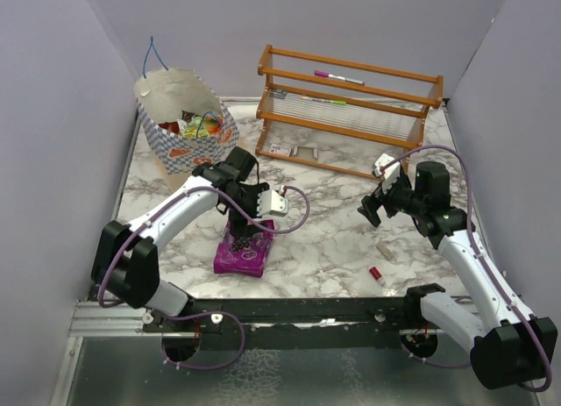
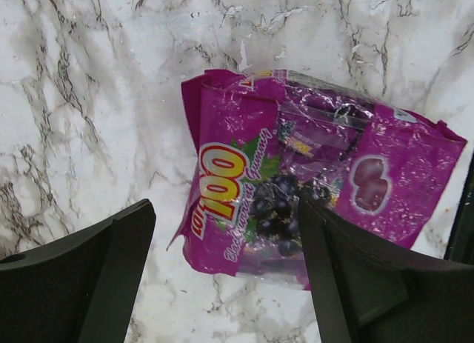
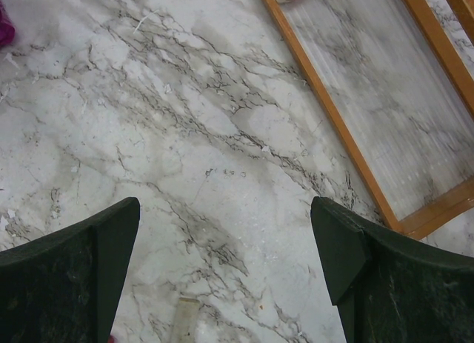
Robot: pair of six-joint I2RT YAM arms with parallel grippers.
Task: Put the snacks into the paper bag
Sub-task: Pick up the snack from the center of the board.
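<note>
Left gripper point(image 2: 226, 210): jaws spread wide, empty, poised over purple packet point(image 2: 296, 187).
Right gripper point(image 3: 226, 206): wide open, empty.
Paper bag point(image 1: 188, 156): upright, 10 o'clock from packet.
Risk: slick film may slip from a shallow pinch.

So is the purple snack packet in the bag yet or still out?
Out: the purple packet lies flat on the table, apart from the paper bag, under the left gripper, jaws open.

purple packet point(image 2: 311, 187): big orange-yellow "100" with small "LOT" at its 7 o'clock, print running sideways, bottom to top. Script line beside it reads "Blackcurrant Gummy". Nothing else legible.
</note>
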